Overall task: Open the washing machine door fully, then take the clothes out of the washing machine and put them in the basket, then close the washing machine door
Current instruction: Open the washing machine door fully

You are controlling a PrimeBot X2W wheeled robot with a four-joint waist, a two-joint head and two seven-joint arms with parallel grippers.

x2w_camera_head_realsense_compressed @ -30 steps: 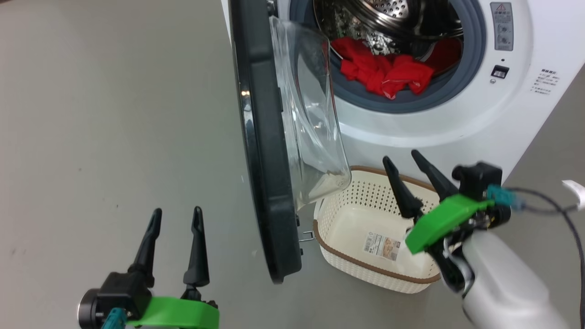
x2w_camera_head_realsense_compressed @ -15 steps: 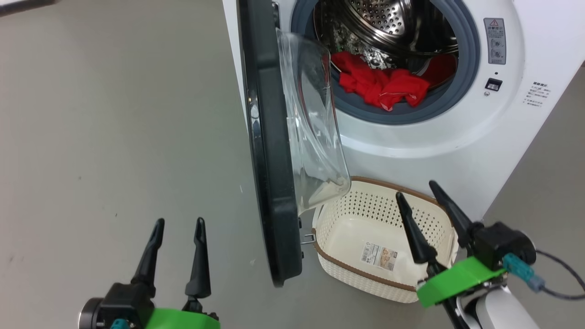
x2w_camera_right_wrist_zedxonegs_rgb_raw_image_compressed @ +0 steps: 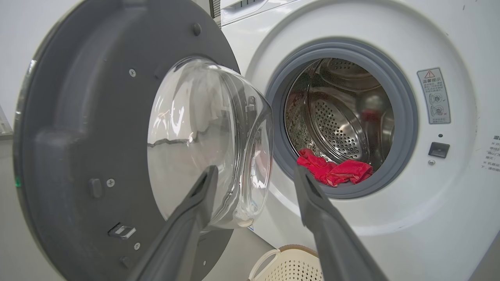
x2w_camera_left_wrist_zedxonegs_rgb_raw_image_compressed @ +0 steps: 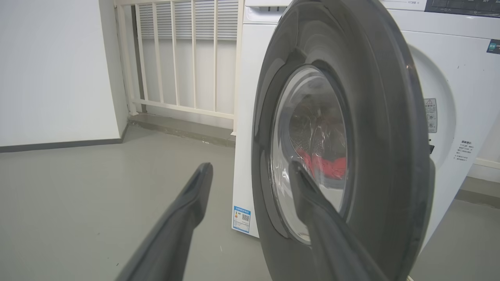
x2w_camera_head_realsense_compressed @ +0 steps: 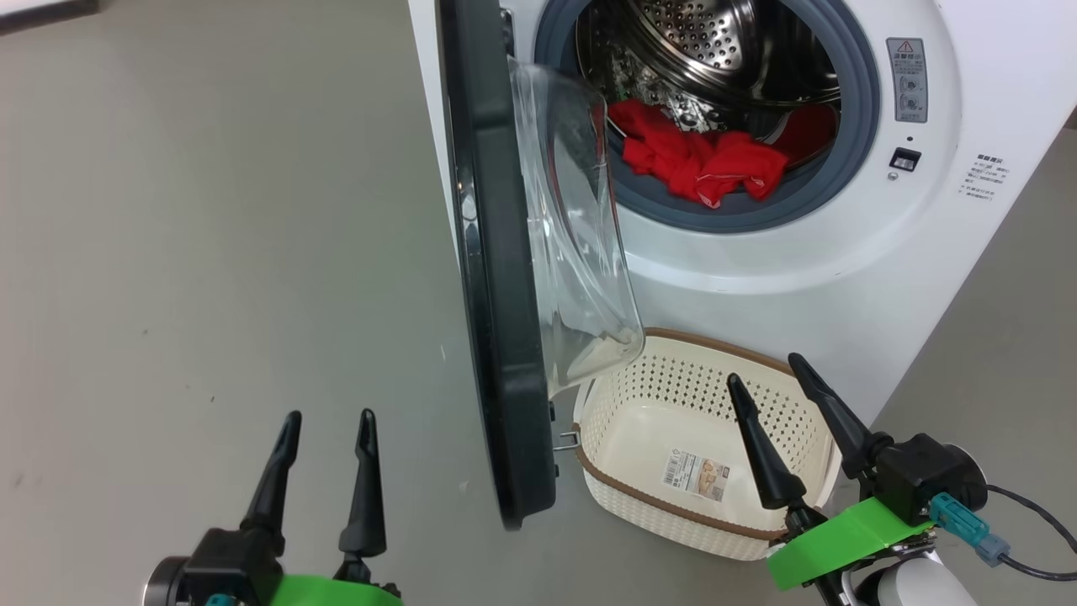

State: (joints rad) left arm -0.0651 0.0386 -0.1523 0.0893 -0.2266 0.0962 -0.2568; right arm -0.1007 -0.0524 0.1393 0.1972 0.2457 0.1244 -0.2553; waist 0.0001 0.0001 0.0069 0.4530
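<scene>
The washing machine door [x2w_camera_head_realsense_compressed: 496,337] stands swung out, roughly square to the front of the washing machine [x2w_camera_head_realsense_compressed: 841,252]; I judge the opening step done or nearly so, though I cannot tell whether the hinge has more travel. Unloading has not begun: the red clothes [x2w_camera_head_realsense_compressed: 698,160] lie heaped at the front lip of the steel drum [x2w_camera_head_realsense_compressed: 724,42], spilling onto the lower edge of the grey gasket [x2w_camera_head_realsense_compressed: 715,215]. The basket [x2w_camera_head_realsense_compressed: 690,379] sits on the floor at the machine's foot, partly under the door's glass bowl, holding nothing but a paper label [x2w_camera_head_realsense_compressed: 696,474]. My left gripper [x2w_camera_head_realsense_compressed: 329,416] hovers over bare floor outside the door and my right gripper [x2w_camera_head_realsense_compressed: 764,369] above the basket's near corner, both spread wide and carrying nothing.
</scene>
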